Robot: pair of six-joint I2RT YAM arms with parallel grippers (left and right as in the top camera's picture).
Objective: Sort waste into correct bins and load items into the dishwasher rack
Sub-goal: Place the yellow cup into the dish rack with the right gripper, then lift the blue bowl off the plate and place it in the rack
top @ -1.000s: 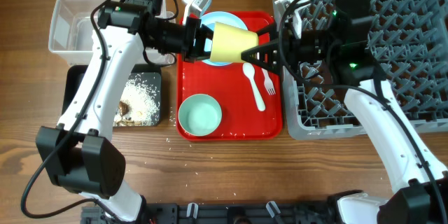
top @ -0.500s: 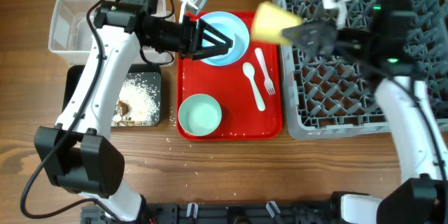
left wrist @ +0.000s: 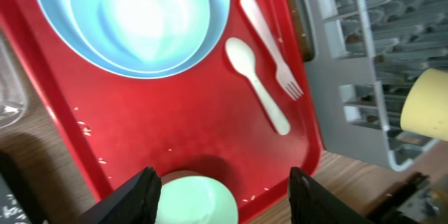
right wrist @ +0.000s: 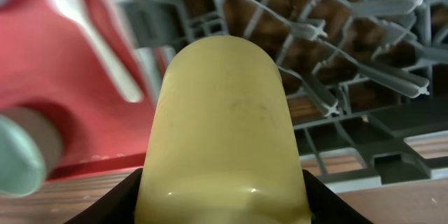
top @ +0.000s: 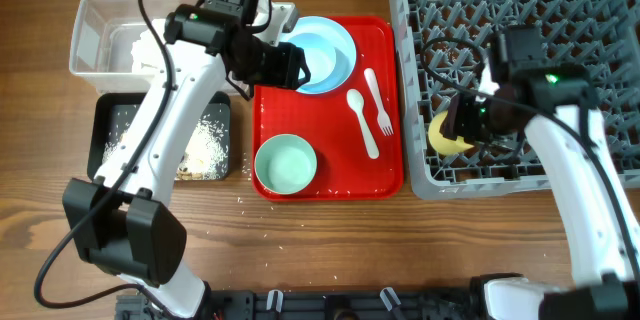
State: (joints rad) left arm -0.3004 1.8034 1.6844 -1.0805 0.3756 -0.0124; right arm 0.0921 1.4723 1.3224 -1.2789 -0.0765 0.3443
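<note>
My right gripper (top: 453,128) is shut on the small yellow cup (top: 443,140), holding it low over the near-left corner of the grey dishwasher rack (top: 560,20). In the right wrist view the cup (right wrist: 220,126) fills the gap between both fingers. My left gripper (top: 295,65) hangs open over the red tray, holding nothing; its wrist view looks down past the jaws at a pale green bowl (left wrist: 192,199). A pale blue bowl on a plate (top: 330,45) sits at the tray's far end. The white spoon (top: 362,120) and fork (top: 380,100) lie beside it.
The red serving tray (top: 385,175) lies between the bins and the rack. The clear tub (top: 95,50) at the far left holds a white napkin (top: 150,48). The black tray (top: 110,135) in front of it holds rice and scraps (top: 205,145). Stray grains dot the wood.
My left gripper let go of the yellow cup and opened, drawing back over the tray. My right gripper carried the cup from above the tray to the rack's near-left corner.
</note>
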